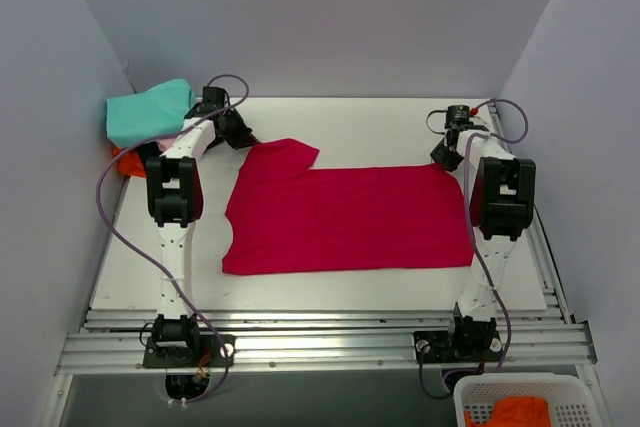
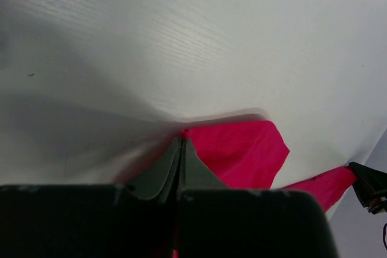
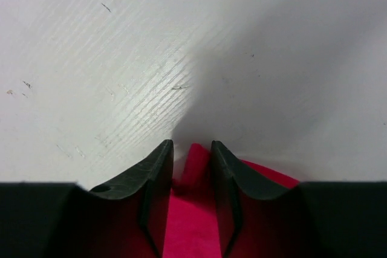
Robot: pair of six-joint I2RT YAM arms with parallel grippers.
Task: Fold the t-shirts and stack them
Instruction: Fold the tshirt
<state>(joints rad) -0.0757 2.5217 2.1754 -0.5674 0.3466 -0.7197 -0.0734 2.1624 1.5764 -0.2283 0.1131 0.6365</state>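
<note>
White table [image 1: 340, 115] closed in by pale walls [image 1: 320, 17]. In the far left corner lies a bunched teal t-shirt [image 1: 148, 114], with an orange t-shirt [image 1: 128, 159] showing just beneath its near side.

Beside them, the left gripper [image 2: 181, 144] has its fingers pressed together on the far left corner of the crimson t-shirt [image 1: 340, 217]. That shirt lies flat across the middle of the table, its long axis running left to right. Its sleeve end points left and its straight end points right.

At the shirt's far right corner, the right gripper [image 3: 192, 149] is closing on a raised ridge of red cloth that stands between its fingers.

Off the near right corner stands a white slotted basket [image 1: 575, 397] holding orange cloth [image 1: 508, 413].
</note>
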